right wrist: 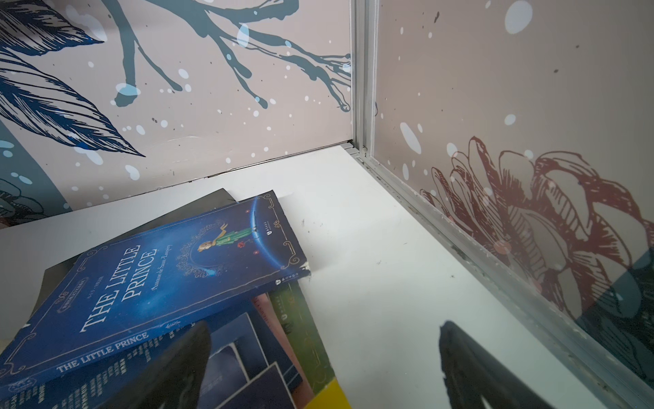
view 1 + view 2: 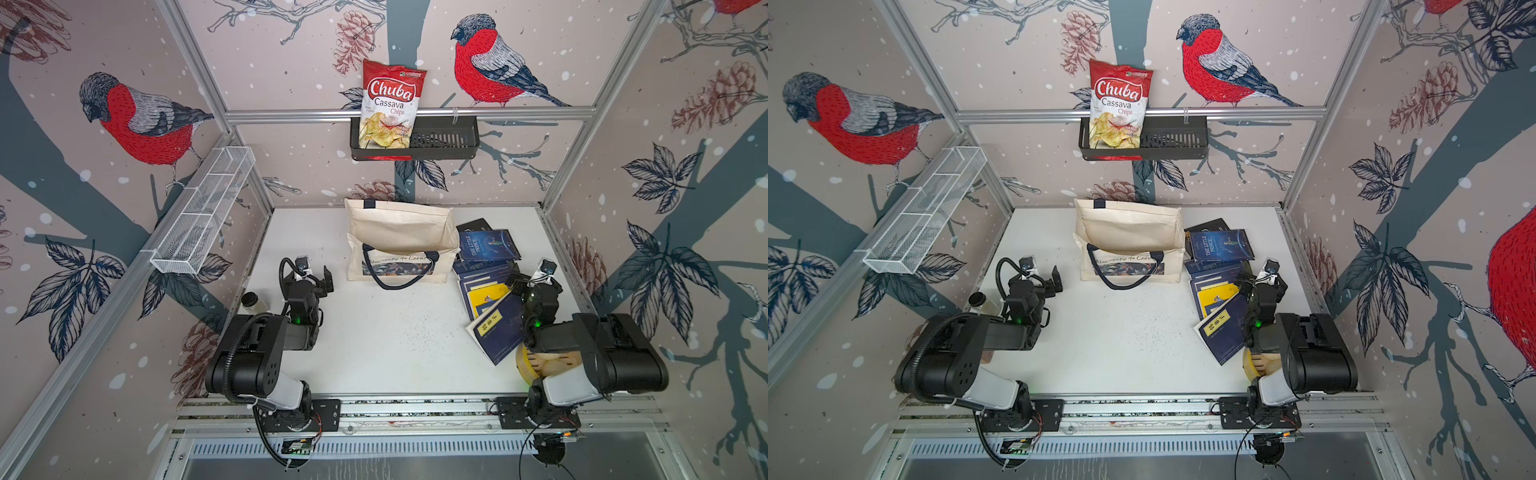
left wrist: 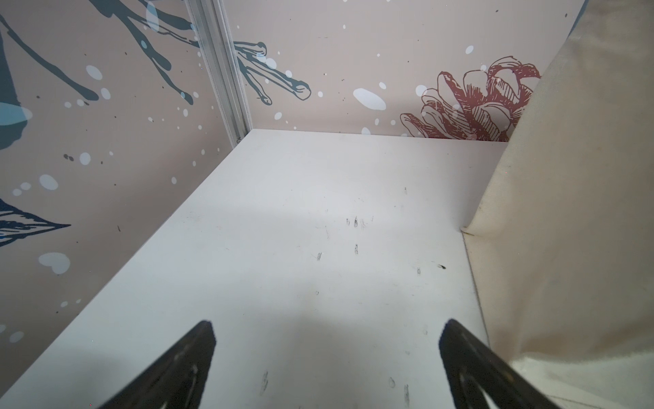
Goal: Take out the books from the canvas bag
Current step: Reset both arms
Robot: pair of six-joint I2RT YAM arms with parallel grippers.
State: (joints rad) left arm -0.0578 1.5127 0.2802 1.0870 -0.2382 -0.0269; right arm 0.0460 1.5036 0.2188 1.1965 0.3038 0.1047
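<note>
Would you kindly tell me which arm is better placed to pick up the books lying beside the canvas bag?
Likely the right: its open right gripper hangs by the books, The Little Prince just ahead, while the left gripper sits across the canvas bag from them.

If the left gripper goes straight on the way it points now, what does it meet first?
Likely the back wall: the table ahead of the left gripper looks free. The canvas bag stands close beside that line; depth is unclear.
</note>
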